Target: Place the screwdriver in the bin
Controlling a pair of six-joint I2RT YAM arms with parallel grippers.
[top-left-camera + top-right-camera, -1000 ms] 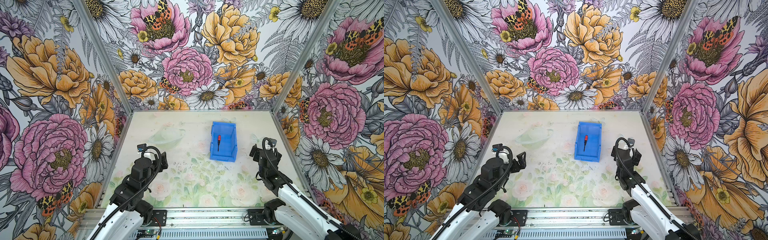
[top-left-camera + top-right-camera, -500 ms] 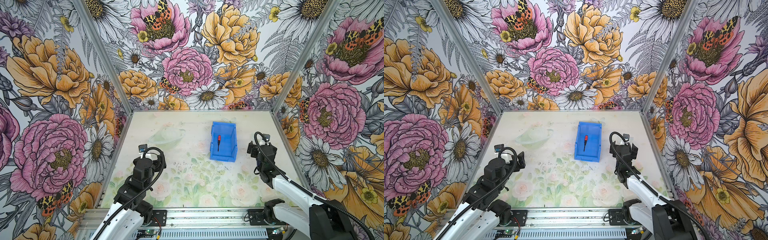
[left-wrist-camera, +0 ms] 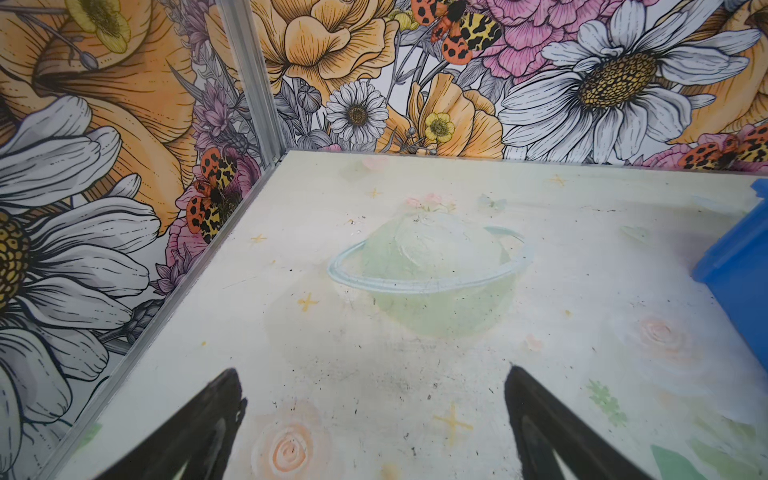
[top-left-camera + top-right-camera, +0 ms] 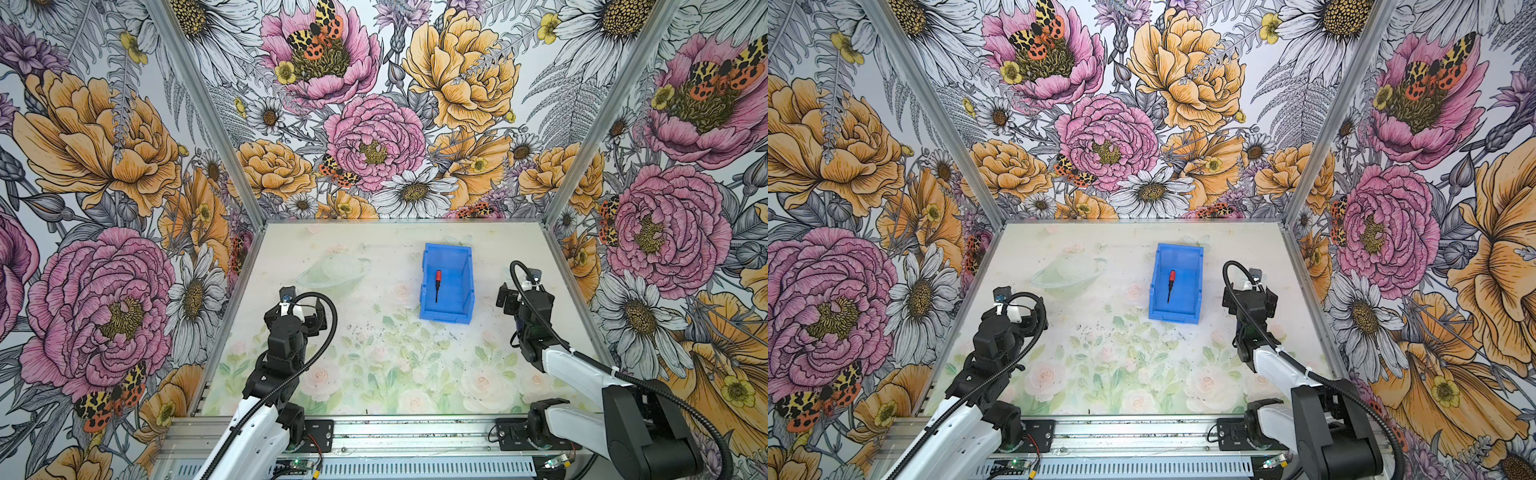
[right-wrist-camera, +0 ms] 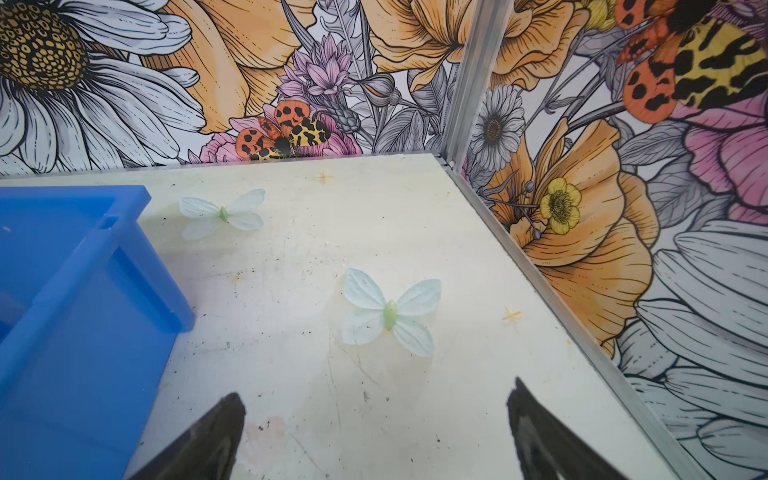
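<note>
Both top views: a pale, scuffed table (image 4: 374, 365) with faded flower prints, boxed in by floral walls (image 4: 374, 137). The bin (image 4: 455, 299) (image 4: 1185, 299) stands right of the middle, nearer the far edge, and the screwdriver (image 4: 437, 284) (image 4: 1170, 284) lies inside it, handle toward the far edge; only these views show it.

Left wrist: the far left corner, a printed ringed planet (image 3: 432, 270), and a bit of the bin's outer wall (image 3: 739, 266). The left gripper (image 3: 372, 370) has its jaws spread wide and holds nothing.

Right wrist: the far right corner, printed butterflies (image 5: 388, 311), the bin (image 5: 83, 291) just beside. The right gripper (image 5: 376, 386) is likewise spread and bare.
</note>
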